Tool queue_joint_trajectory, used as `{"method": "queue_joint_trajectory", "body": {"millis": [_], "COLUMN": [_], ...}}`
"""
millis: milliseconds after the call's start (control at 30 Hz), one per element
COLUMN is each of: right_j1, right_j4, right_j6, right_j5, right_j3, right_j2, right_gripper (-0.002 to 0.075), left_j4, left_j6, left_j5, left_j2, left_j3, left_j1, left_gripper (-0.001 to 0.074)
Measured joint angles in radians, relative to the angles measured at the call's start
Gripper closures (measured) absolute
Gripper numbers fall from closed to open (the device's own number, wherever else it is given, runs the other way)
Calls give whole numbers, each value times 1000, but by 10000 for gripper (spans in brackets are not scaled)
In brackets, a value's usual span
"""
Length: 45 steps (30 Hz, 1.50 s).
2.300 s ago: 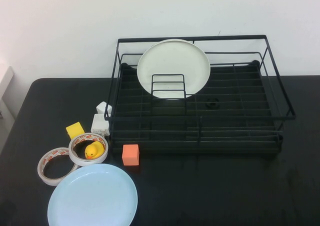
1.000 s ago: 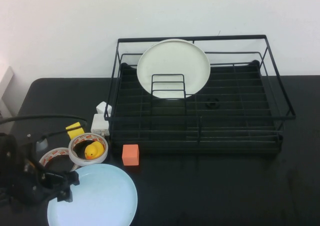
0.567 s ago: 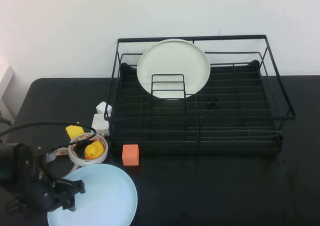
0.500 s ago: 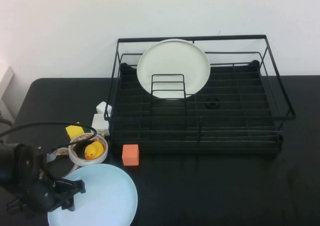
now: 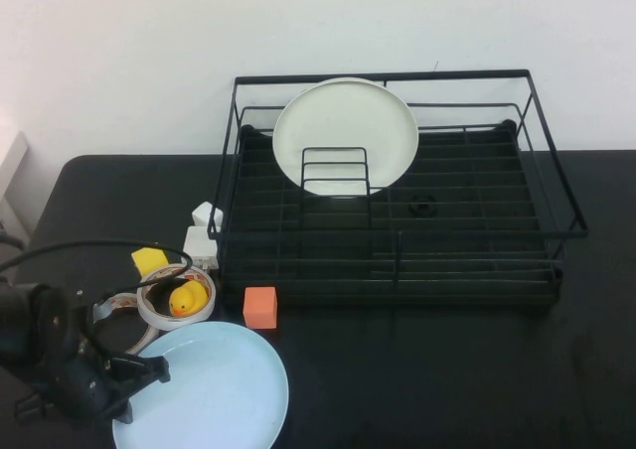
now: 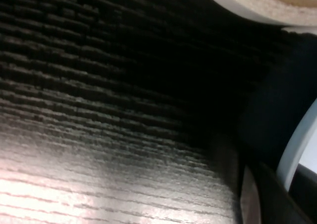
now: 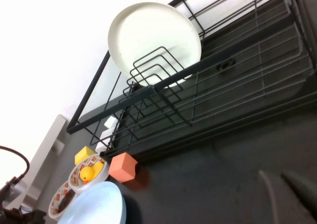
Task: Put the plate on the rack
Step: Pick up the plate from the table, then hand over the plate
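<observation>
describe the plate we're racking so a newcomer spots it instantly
Start at the black rack; come to the table's near-left corner. The plate lies flat there, left gripper at its rim; right gripper parked. It is pale blue; the white plate stands in the rack.

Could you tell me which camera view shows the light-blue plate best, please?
The high view: the plate shows almost whole, the left gripper at its edge. The right wrist view catches part; the left wrist, only a rim sliver. The right gripper is unseen in the high view.

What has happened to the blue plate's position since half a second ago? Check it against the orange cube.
Yes. The plate slid toward the robot's right; its rim now reaches past the orange cube, with the left gripper at its edge.
</observation>
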Motion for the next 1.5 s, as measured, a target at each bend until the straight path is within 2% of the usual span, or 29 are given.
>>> {"method": "queue_joint_trajectory", "body": {"millis": [133,267,767,967,1133,1267,1367,1500], "right_j1": [0,0,0,0,0,0,0,0], "right_j4": [0,0,0,10,81,102,109,137], "right_j6": [-1,-5,-32,-35,-67,-87,-108,-202], "right_j5": [2,19,25,40,148,288,344,382], "right_j3": [0,0,0,0,-2,-32,-93,-197], "right_j2": [0,0,-2,-2,-2,-2,-2,30], "right_gripper": [718,718,718,718,718,716,685,545], "left_j4": [-83,-242,-970,-1218,-1384,-1426,-1434,-1477], "left_j6": [92,234,1060,1363,1608,1691,1711,1766], "left_j5": [-2,-6,-41,54,164,182,191,287], "left_j2": [-5,-26,-190,-257,-385,-507,-612,-719], "left_j3": [0,9,147,193,208,209,210,214], "left_j1": [0,0,0,0,0,0,0,0], "left_gripper": [703,717,733,732,733,732,732,732]}}
